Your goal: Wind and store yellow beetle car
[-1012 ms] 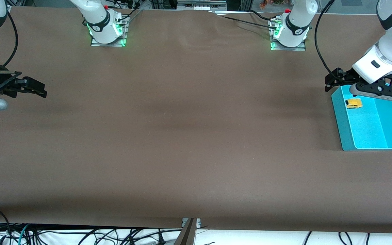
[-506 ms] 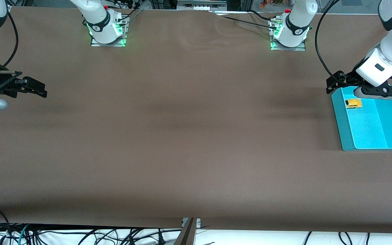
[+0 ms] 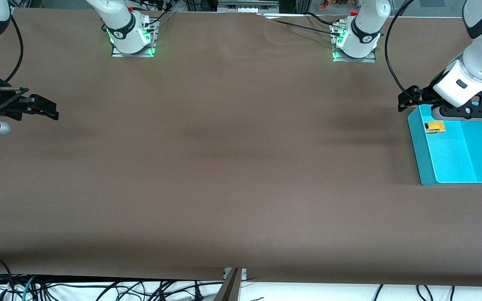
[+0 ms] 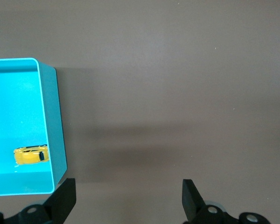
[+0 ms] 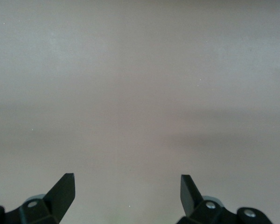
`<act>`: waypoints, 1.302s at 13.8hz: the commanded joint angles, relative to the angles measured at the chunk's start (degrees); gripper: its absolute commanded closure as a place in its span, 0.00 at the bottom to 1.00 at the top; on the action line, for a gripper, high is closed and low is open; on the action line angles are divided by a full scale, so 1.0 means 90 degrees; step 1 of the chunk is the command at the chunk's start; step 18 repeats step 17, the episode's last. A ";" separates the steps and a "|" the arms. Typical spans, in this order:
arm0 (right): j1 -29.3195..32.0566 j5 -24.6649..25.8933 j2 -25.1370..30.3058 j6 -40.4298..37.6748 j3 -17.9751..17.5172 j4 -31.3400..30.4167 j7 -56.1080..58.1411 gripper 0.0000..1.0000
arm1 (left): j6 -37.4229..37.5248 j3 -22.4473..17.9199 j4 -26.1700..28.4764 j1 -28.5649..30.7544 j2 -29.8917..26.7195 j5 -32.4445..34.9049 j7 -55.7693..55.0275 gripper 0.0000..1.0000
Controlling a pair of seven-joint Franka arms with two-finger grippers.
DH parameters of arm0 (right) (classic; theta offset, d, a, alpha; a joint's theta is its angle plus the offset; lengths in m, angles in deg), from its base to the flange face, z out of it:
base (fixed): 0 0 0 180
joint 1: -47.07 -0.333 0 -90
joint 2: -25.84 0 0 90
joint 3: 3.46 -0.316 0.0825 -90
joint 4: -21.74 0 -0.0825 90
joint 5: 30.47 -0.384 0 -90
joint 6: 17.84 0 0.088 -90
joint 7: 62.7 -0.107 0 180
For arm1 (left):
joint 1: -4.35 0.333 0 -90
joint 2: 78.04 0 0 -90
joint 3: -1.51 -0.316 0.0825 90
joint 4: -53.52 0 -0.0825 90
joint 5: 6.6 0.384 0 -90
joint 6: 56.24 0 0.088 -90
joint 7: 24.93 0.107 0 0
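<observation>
The yellow beetle car point(image 3: 435, 127) lies inside a teal bin point(image 3: 421, 159) at the left arm's end of the table, close to the bin's wall farthest from the front camera. The left wrist view shows the car point(image 4: 31, 155) on the bin floor, beside the bin wall point(image 4: 56, 126). My left gripper point(image 3: 410, 99) hangs open and empty over bare table just outside that corner of the bin. In its wrist view, only the mat lies under the left gripper point(image 4: 129, 186). My right gripper point(image 3: 46, 109) waits open over bare mat at the right arm's end, again the right gripper point(image 5: 127, 182) in its wrist view.
A brown mat point(image 3: 232, 159) covers the table. The two arm bases point(image 3: 132, 39) point(image 3: 355, 44) stand along the edge farthest from the front camera. Cables point(image 3: 98, 288) hang below the table's near edge.
The left arm's wrist has turned and shifted slightly by the bin's corner. The car has stayed where it lay in the bin. The right arm has not moved.
</observation>
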 commanded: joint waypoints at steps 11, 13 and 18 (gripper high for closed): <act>-0.0035 0.0162 -0.0053 -0.0028 -0.0004 0.0133 0.0052 0.00 | 0.0658 -0.0089 -0.0611 -0.0018 0.0197 0.0142 0.0277 0.00; -0.0035 0.0152 -0.0053 -0.0028 -0.0013 0.0133 0.0052 0.00 | 0.0668 -0.0108 -0.0611 0.0001 0.0207 0.0142 0.0277 0.00; -0.0026 0.0143 0.0005 -0.0067 -0.0023 0.0133 0.0023 0.00 | 0.0658 -0.0109 -0.0621 -0.0008 0.0236 0.0142 0.0277 0.00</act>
